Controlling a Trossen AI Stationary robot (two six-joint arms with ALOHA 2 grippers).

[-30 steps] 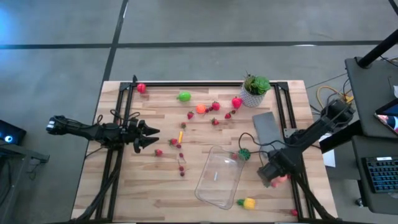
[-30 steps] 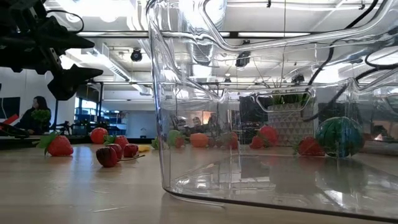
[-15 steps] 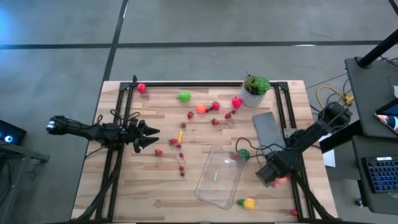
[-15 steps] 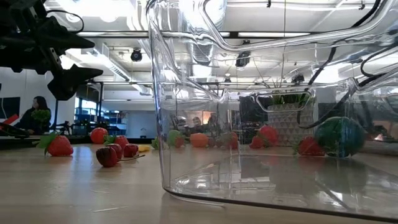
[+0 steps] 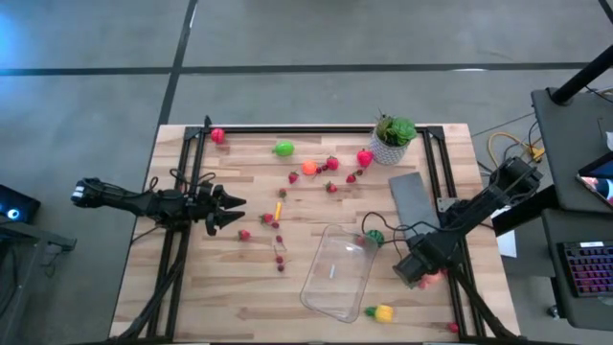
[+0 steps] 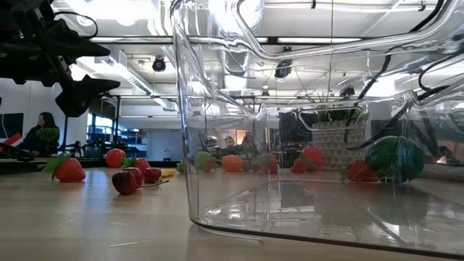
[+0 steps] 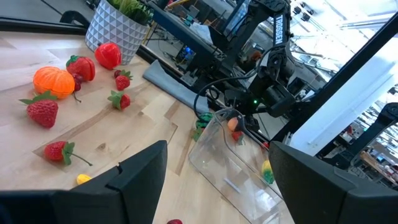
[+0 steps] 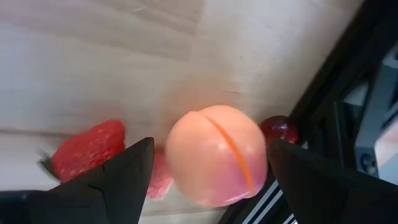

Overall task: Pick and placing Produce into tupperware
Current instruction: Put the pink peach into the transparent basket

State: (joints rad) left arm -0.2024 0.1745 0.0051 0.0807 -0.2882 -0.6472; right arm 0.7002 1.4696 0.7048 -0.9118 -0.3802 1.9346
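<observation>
The clear tupperware (image 5: 337,273) stands empty on the wooden table, right of the middle; it fills the low view (image 6: 304,145). Produce lies scattered: a green piece (image 5: 283,149), an orange one (image 5: 308,168), strawberries and cherries (image 5: 279,249), a dark green ball (image 5: 374,236), a yellow piece (image 5: 383,312). My right gripper (image 5: 421,271) points down, open, at the tupperware's right, its fingers on either side of a pink peach (image 8: 214,155). My left gripper (image 5: 235,213) waits open and level at the table's left. My right gripper comes at the peach from above, one finger (image 8: 124,177) on each side of it. A gap shows beside one finger; the other finger's edge (image 8: 277,162) meets the peach's outline. Whether it touches the peach, I cannot tell.
A potted plant (image 5: 393,139) and a flat grey slab (image 5: 414,196) stand at the far right. Black rails (image 5: 192,172) run along both table sides. A strawberry (image 8: 87,149) and a dark cherry (image 8: 283,127) lie close to the peach. A person (image 6: 43,130) sits far behind.
My right gripper has rolled a little about the line it points along, staying above the peach. The dark green ball has rolled a little; the other produce and the tupperware lie where they were.
</observation>
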